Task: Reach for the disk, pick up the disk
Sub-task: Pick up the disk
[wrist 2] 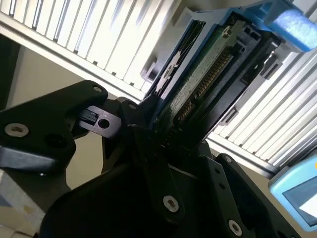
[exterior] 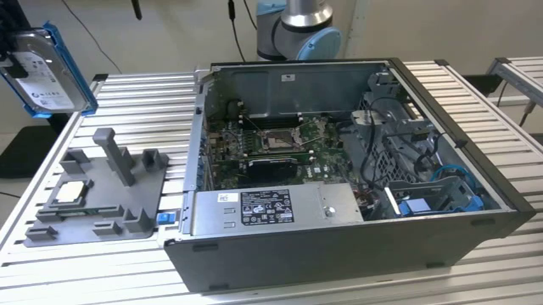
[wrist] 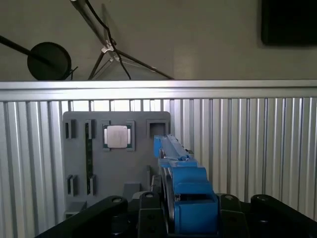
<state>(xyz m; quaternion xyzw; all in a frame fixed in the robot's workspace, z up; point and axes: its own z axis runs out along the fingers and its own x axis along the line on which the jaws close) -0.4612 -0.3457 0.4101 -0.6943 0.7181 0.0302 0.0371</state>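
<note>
- The disk [exterior: 47, 70] is off the table, held in the air with its white label facing the exterior camera and its blue bracket framing the edges.
- The gripper [wrist 2: 158, 126] has it: in the second wrist view the black jaws are clamped on one end of the disk, with the green circuit-board side and a connector row showing.
- In the first wrist view the disk's blue bracket [wrist: 181, 186] sticks out edge-on from between the gripper's black links.
- Landmark is the grey fixture [exterior: 93, 190], lying flat on the slatted aluminium table [exterior: 136, 95]. The disk hangs above it and off to the exterior view's left, well apart from it.
- A small square silver chip [exterior: 68, 192] sits in a pocket of the grey fixture. The first wrist view shows this chip [wrist: 118, 137] on the fixture beyond the disk.
- Just beside the grey fixture, on the exterior view's right, the open computer case [exterior: 339, 241] lies on its side with the motherboard exposed.
- The arm's base [exterior: 297, 28] rises behind the case, far from the grey fixture.
</note>
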